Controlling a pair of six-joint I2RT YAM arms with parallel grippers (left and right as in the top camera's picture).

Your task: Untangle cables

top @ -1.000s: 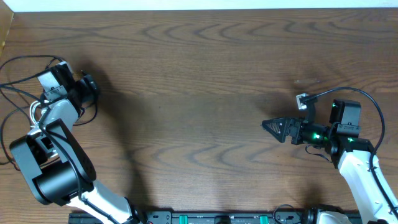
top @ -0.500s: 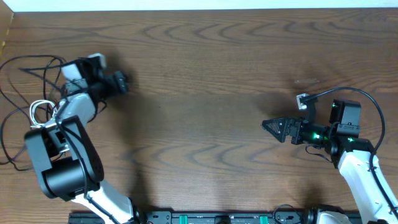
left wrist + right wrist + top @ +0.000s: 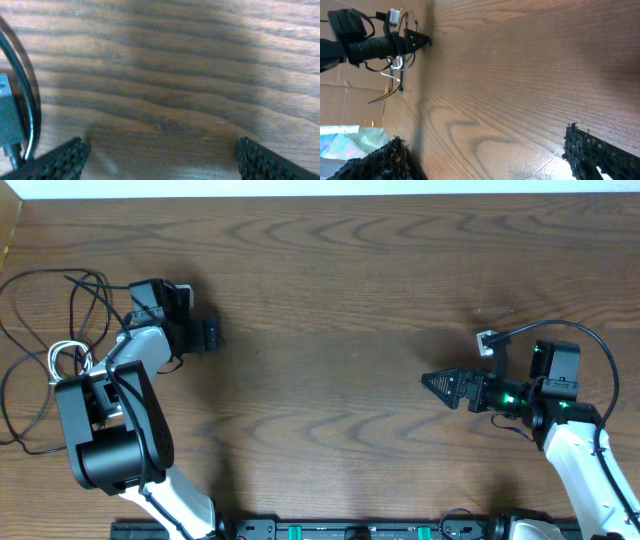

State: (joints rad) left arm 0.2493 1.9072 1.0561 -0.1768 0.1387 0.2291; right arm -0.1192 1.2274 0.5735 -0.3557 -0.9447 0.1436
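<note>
**Moving the left gripper away from the tangle**

Nearest the robot's side, the right gripper [image 3: 430, 382] is hovering over the bare dark brown wooden table [image 3: 320, 280]. Its jaws are standing apart and empty, well away from any cord. Further out, at the left edge, the short thin white cord [image 3: 58, 350] is lying coiled just beside the left arm's links. The left gripper [image 3: 212, 336] is pointing toward the table's middle, away from the tangle, with its fingers spread wide and nothing between them. Farthest out, the long thin black cord [image 3: 40, 273] is sprawling in crossed loops. The step in hand looks like reaching for a strand. The left gripper should be turning toward the loops, choosing one black run clear of the white coil, and closing low on that run alone.
</note>
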